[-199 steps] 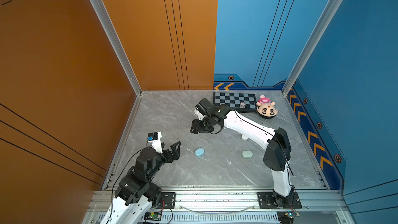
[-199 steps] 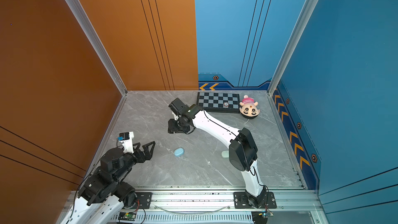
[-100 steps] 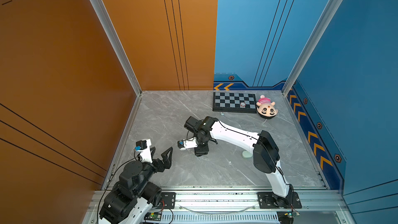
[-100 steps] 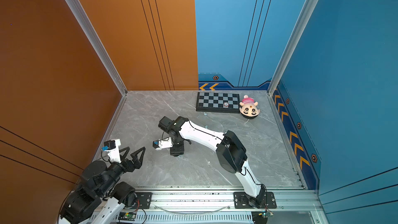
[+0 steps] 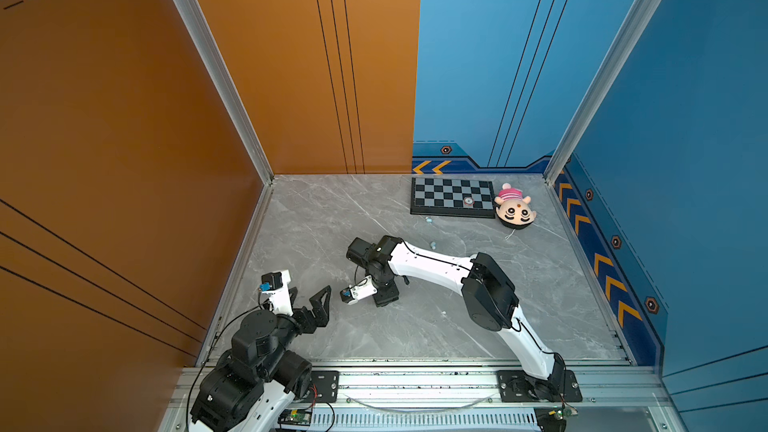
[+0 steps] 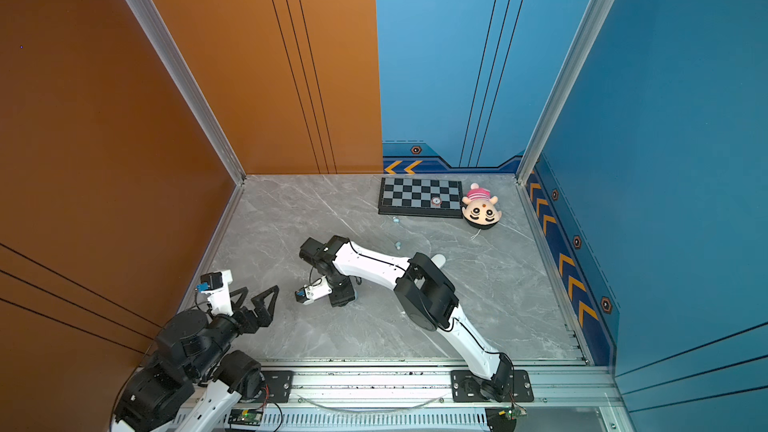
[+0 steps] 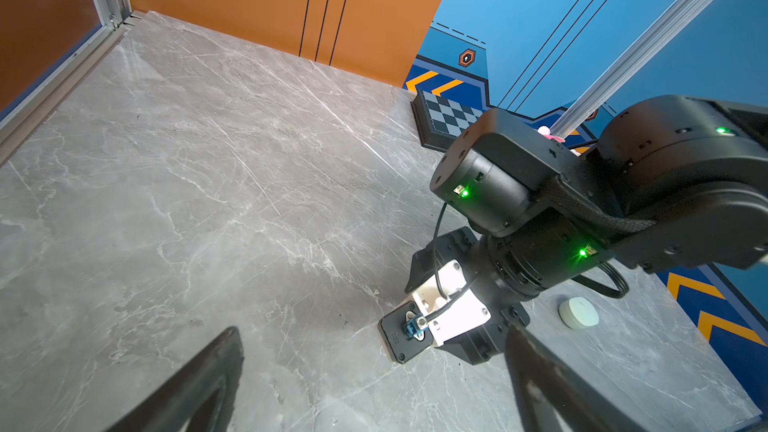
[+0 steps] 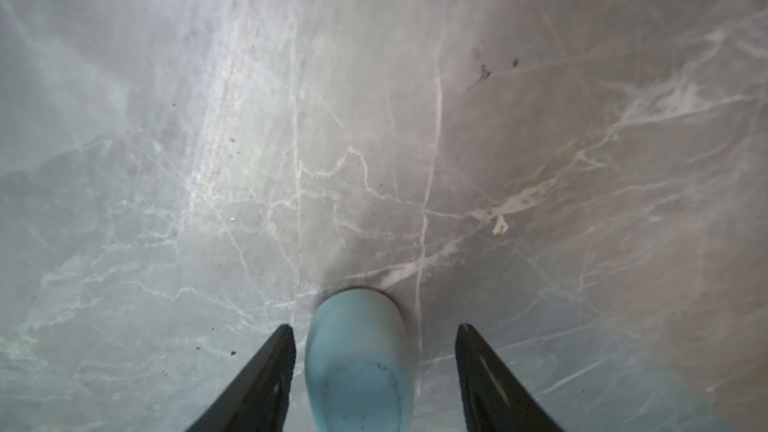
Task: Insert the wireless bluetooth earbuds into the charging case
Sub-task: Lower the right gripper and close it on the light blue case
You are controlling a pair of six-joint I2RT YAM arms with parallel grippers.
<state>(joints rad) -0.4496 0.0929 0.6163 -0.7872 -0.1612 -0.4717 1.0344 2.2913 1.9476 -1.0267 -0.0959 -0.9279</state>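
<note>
Right fingers [image 8: 266, 371] are standing apart, pointing straight down at the surface [image 8: 374, 118] and straddling the pale blue case [image 8: 357, 359]. They are not clamping it. A thin gap is showing on one side of the case and a wider gap on the other, so I'm seeing no contact. The case is lying flat on the surface between the two tips. A tiny whitish bit [image 8: 500, 225] is lying on the marble just past it; can't tell what it is.

Left fingers [image 7: 199, 384] are spreading wide, holding nothing and touching nothing. They are hanging over bare surface near the front left corner in both top views, well apart from the blue case.

Two earbuds [image 5: 428, 221] are lying loose on the surface. One is sitting just off the near edge of the chessboard [image 5: 451, 197], the other a bit closer to the right arm [image 5: 432, 263]. Both are lying well apart from either set of fingers and from the blue case.

A second case, a pale round case [image 7: 579, 312], is resting on the surface beyond the right wrist in the left wrist view. In a top view it is peeking out from behind the right arm's elbow. A plush toy [image 5: 515, 209] is lying just beside the chessboard's end at the back right.
</note>
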